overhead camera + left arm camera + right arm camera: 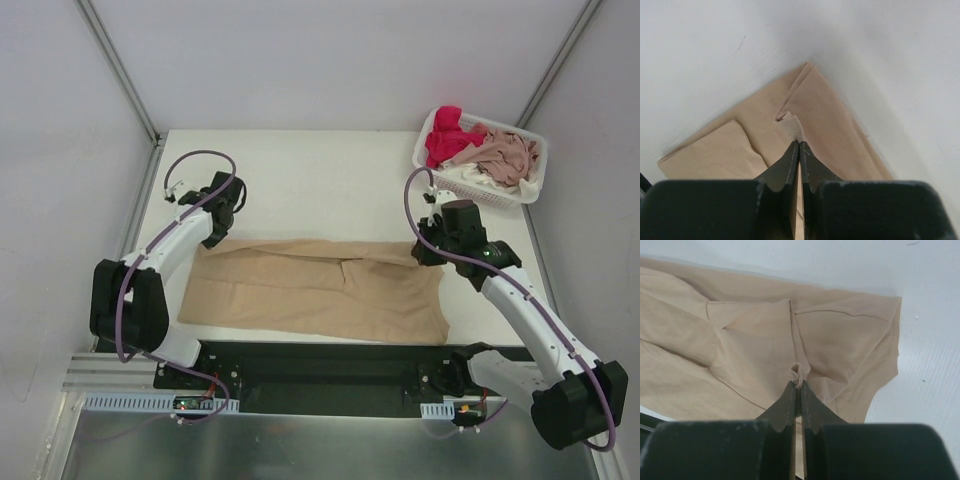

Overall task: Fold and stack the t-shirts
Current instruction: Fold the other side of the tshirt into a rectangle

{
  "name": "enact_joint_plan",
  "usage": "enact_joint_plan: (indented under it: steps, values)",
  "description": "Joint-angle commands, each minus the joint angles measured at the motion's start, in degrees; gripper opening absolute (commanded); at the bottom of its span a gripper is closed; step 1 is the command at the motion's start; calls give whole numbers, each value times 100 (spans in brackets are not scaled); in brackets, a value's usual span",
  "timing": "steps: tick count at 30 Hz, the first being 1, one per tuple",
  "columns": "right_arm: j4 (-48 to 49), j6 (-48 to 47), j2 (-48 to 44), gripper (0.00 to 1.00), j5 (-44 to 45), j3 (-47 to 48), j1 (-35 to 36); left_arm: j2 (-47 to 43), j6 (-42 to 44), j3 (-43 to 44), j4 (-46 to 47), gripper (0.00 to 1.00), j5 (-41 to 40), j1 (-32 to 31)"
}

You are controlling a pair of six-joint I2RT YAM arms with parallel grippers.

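A large tan t-shirt (pixel 300 290) lies folded into a long band across the near part of the table. My left gripper (pixel 222 226) is at its far left corner, shut on a small raised pinch of the tan cloth (pixel 825 110); the left gripper (pixel 799 143) has its jaws tight together. At the shirt's far right corner my right gripper (pixel 432 246) is likewise shut on a little fold of the tan cloth (pixel 750 340). That fold pokes up from the right gripper (pixel 800 384).
A white lattice basket (pixel 485 196) stands at the back right corner. It holds a bright red-pink shirt (pixel 447 135), a dusty pink one (pixel 508 155) and white cloth (pixel 466 178). White walls enclose the table on three sides.
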Motion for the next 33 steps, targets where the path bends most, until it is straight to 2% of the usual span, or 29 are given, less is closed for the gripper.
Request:
enact_joint_plan:
  steps: [1,8,15,22,23,24,26,27,28,30,31,32,33]
  values:
    - [-313,170,-347,1,136,-249,6,-570,16,-10,-87,0,-460,-26]
    - [-515,284,-620,2,127,-600,6,-1010,-273,-571,-96,0,-495,-18]
    - [-568,460,-822,6,-145,-952,-3,-984,-476,-941,-123,0,-311,-26]
    - [-628,846,-761,16,-751,-1417,67,-826,-608,-1091,-219,0,-249,-18]
    - [-708,899,-752,17,-848,-1462,67,-826,-634,-1134,-245,10,-249,-18]
    - [-787,987,-752,18,-866,-1515,84,-852,-652,-1161,-298,13,-249,-18]
    - [-1068,1162,-796,28,-1049,-1682,102,-913,-731,-1205,-395,21,-223,-26]
    - [-1165,1215,-839,34,-1103,-1734,111,-966,-749,-1231,-430,37,-188,-18]
    - [-1357,1251,-962,46,-1147,-1778,111,-1053,-723,-1257,-439,48,-127,-26]
    - [-1455,1339,-1207,59,-1331,-1770,120,-1133,-661,-1240,-430,70,-30,-35]
    - [-1534,1365,-1270,81,-1384,-1726,120,-1203,-600,-1179,-430,75,23,-44]
    - [-1587,1365,-1314,93,-1385,-1535,120,-1221,-556,-1144,-422,80,137,-53]
    - [-1605,1331,-1349,97,-1359,-1428,120,-1247,-538,-1091,-421,85,199,-79]
